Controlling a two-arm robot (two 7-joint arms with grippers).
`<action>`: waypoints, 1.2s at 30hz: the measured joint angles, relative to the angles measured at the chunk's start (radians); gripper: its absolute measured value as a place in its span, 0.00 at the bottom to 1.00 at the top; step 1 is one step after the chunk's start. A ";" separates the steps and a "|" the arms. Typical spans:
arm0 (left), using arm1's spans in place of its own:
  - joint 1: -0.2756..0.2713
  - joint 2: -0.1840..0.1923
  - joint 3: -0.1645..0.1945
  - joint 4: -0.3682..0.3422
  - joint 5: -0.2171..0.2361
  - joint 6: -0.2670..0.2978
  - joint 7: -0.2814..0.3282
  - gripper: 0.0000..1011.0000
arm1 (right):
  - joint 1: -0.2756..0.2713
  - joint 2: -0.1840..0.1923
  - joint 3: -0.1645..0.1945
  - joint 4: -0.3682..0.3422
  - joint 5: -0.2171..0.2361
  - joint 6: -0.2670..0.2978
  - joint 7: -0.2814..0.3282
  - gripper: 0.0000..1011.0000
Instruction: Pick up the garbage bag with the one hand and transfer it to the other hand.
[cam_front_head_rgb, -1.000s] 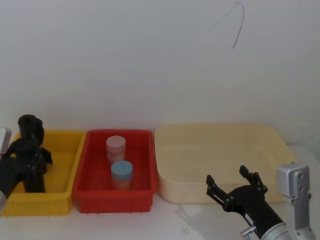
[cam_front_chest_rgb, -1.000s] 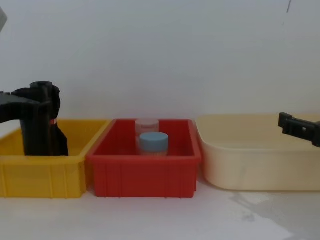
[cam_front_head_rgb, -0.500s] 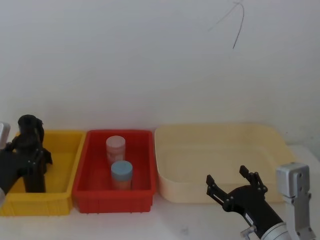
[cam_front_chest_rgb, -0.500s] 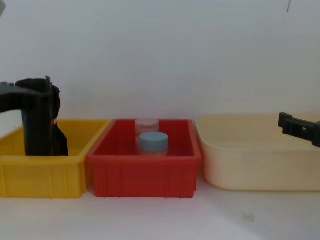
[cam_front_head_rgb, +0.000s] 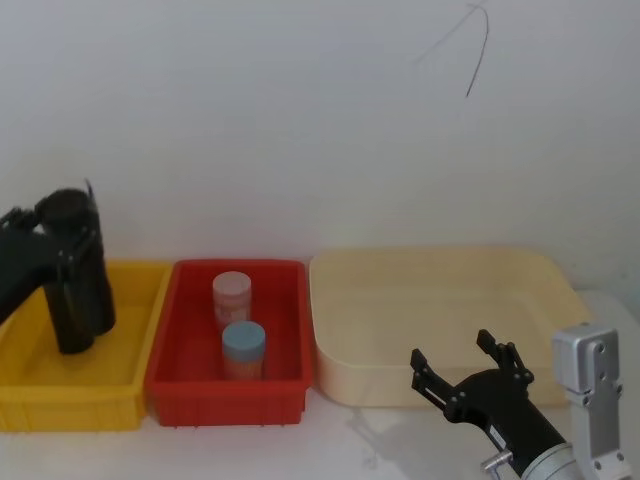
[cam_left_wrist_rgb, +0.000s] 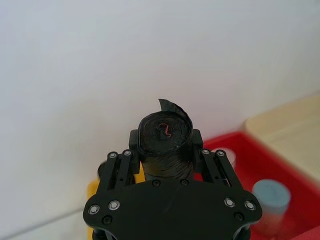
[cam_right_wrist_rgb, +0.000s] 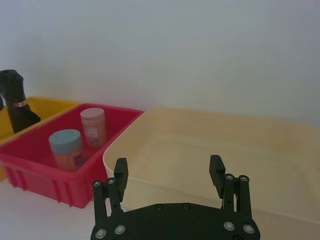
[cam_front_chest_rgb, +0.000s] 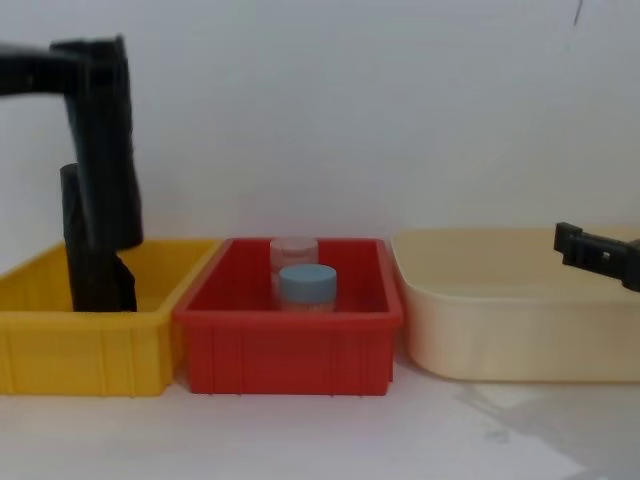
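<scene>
The garbage bag (cam_front_chest_rgb: 110, 170), at the upper left of the chest view, is thin black plastic film rolled tight, its skin crinkled and faintly glossy. The second black roll (cam_front_chest_rgb: 95, 285) below it looks like the same film, only duller. The left gripper (cam_left_wrist_rgb: 165, 137) and right gripper (cam_right_wrist_rgb: 168, 164) are hard matt black, dotted with small shiny metal screw heads. The right arm's housing (cam_front_head_rgb: 590, 385), at the lower right of the head view, is smooth silver-grey with a satin sheen. The yellow bin (cam_front_head_rgb: 75, 410), red bin (cam_front_head_rgb: 225, 400) and cream tub (cam_front_head_rgb: 430, 300) are smooth moulded plastic, slightly glossy. The pink-lidded jar (cam_front_head_rgb: 231, 295) and blue-lidded jar (cam_front_head_rgb: 243, 345) have smooth matt lids. The wall (cam_front_head_rgb: 300, 120) is matt white.
</scene>
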 joint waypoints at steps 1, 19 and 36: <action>-0.003 0.001 -0.001 -0.002 -0.006 0.003 -0.008 0.54 | 0.001 0.001 0.000 -0.001 0.002 0.001 0.004 0.99; -0.103 0.029 0.010 -0.039 -0.162 0.105 -0.212 0.54 | 0.038 0.073 -0.001 -0.061 0.091 0.084 0.177 0.99; -0.193 0.044 0.095 0.004 -0.258 0.169 -0.408 0.54 | 0.135 0.147 -0.026 -0.115 0.229 0.243 0.364 0.99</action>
